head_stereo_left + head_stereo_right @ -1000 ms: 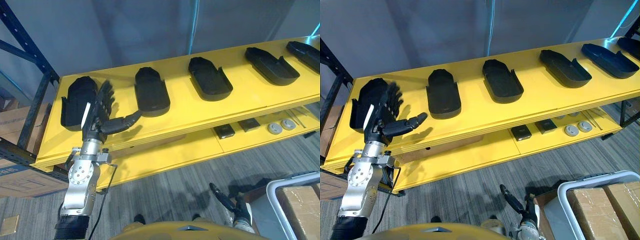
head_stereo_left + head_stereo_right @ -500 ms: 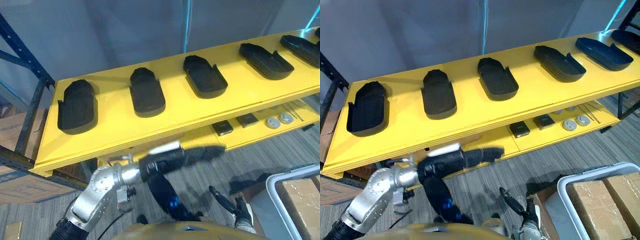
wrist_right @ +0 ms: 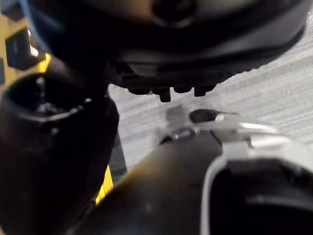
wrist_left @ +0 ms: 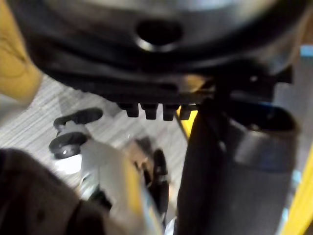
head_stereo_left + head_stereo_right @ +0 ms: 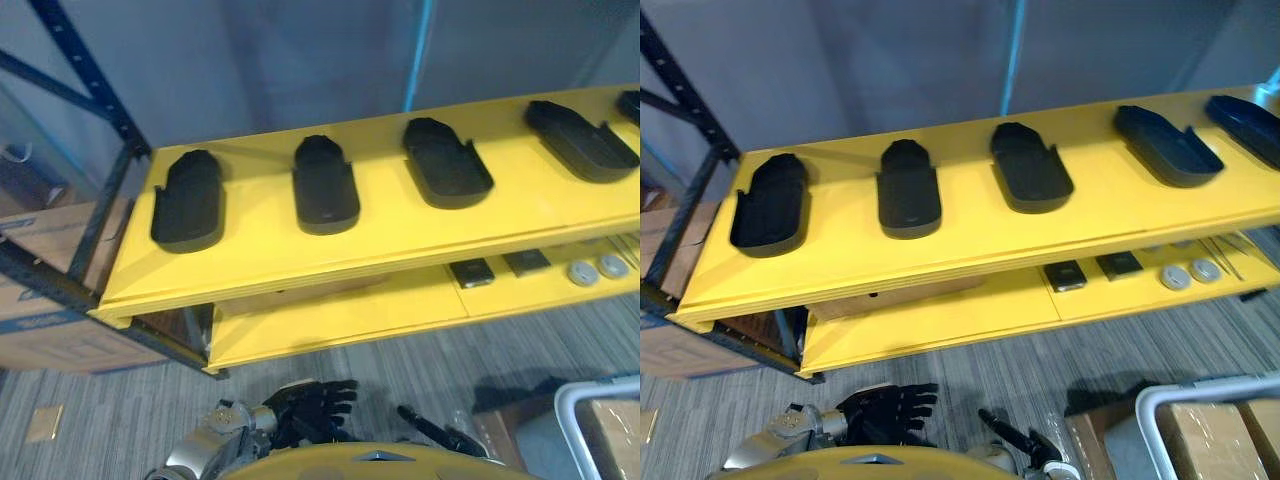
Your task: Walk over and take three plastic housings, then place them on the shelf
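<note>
The left hand (image 5: 312, 404) is seen low over the grey floor (image 5: 120, 400), in front of the rack. Its fingers are spread and relaxed, and nothing is held in it. The right hand (image 5: 1006, 433) is seen low to its right; it is released. Black plastic housings are laid in a row, apart from one another, along the yellow upper shelf (image 5: 260, 262): a leftmost housing (image 5: 188, 200), a second housing (image 5: 325, 185), a third housing (image 5: 446, 163), a fourth housing (image 5: 581, 141) and a fifth housing (image 5: 1246, 116) at the right. On the lower shelf (image 5: 340, 315), two dark square parts (image 5: 470, 272) and two round discs (image 5: 582, 271) are seen. Cardboard boxes (image 5: 45, 310) are stacked beside the rack at the left.
</note>
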You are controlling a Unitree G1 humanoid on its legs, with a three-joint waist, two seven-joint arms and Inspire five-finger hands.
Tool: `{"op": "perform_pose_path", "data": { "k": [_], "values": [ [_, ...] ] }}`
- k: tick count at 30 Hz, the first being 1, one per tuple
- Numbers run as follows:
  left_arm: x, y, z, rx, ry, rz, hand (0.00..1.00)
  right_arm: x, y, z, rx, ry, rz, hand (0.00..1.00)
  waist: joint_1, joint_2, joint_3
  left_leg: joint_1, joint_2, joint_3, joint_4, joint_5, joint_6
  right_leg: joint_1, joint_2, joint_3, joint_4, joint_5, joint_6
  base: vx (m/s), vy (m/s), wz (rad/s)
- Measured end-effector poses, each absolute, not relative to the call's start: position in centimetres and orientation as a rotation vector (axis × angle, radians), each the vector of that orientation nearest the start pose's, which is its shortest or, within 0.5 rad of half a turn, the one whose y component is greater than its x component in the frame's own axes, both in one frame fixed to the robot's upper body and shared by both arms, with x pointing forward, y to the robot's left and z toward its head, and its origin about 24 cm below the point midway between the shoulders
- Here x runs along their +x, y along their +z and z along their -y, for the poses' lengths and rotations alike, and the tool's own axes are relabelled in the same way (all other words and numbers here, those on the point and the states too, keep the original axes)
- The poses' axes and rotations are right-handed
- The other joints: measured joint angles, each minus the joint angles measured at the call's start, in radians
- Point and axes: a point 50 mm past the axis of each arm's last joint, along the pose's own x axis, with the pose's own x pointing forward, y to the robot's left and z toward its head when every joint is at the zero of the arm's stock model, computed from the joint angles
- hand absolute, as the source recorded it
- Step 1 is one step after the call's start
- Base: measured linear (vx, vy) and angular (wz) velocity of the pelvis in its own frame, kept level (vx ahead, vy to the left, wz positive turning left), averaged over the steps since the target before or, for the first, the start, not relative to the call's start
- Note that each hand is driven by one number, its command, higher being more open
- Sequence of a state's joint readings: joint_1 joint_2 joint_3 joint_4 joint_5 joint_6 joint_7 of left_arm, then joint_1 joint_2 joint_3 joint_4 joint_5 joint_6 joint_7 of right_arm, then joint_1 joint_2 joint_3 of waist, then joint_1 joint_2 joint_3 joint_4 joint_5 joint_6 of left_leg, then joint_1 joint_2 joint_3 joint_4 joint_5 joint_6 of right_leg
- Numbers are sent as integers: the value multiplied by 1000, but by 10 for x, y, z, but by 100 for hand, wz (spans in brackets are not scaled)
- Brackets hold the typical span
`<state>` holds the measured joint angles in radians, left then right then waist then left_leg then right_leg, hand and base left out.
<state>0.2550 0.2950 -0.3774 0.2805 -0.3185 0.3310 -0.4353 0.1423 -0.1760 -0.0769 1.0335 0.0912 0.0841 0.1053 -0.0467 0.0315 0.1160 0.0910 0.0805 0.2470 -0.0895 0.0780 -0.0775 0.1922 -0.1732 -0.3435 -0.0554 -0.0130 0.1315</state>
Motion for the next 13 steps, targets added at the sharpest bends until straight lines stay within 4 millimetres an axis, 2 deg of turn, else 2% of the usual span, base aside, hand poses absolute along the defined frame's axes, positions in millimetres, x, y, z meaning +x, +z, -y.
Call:
{"op": "perform_pose_path", "data": {
  "k": [1, 2, 6, 7, 10, 12, 13],
  "values": [
    [115, -111, -143, -211, -493, -1003, 100, 67, -163, 223, 70, -148, -1240, 100, 15, -4, 0, 0, -1, -10, 0, 1, 1, 7, -3, -11, 0, -2, 1, 5, 7, 33],
    [111, -117, -148, -212, -441, -1026, 100, 66, -163, 223, 82, -150, -1247, 100, 19, -6, 0, -1, -1, -11, 0, 1, 1, 8, -3, -13, 0, -2, 1, 4, 2, 28],
    [106, -137, -172, -235, -194, -1016, 100, 76, -165, 213, 158, -135, -1263, 100, 17, -31, 8, 14, -2, -12, -1, 2, 1, 28, -2, -21, 1, -3, 1, 10, -5, 4],
    [107, -139, -174, -238, -158, -1013, 100, 77, -165, 211, 181, -141, -1262, 100, 17, -30, 11, 23, -2, -9, -1, 1, 0, 36, -1, -18, 0, -3, 1, -5, 2, -13],
    [103, -149, -183, -235, 65, -1027, 100, 72, -168, 204, 340, -254, -1286, 100, 17, -47, 14, 51, 2, 3, -1, -3, -5, 57, 3, -7, 1, -5, -2, -19, -5, -15],
    [90, -157, -197, -256, 293, -1075, 100, 69, -170, 202, 454, -387, -1286, 100, 12, -53, 15, 66, 3, 11, -1, -5, -7, 65, 3, 0, 1, -6, -3, -40, 3, -12],
    [85, -159, -200, -266, 352, -1092, 100, 68, -170, 202, 474, -410, -1285, 100, 13, -55, 16, 69, 3, 13, -1, -5, -7, 68, 2, 2, 2, -6, -3, -26, 7, -6]
  ]
}}
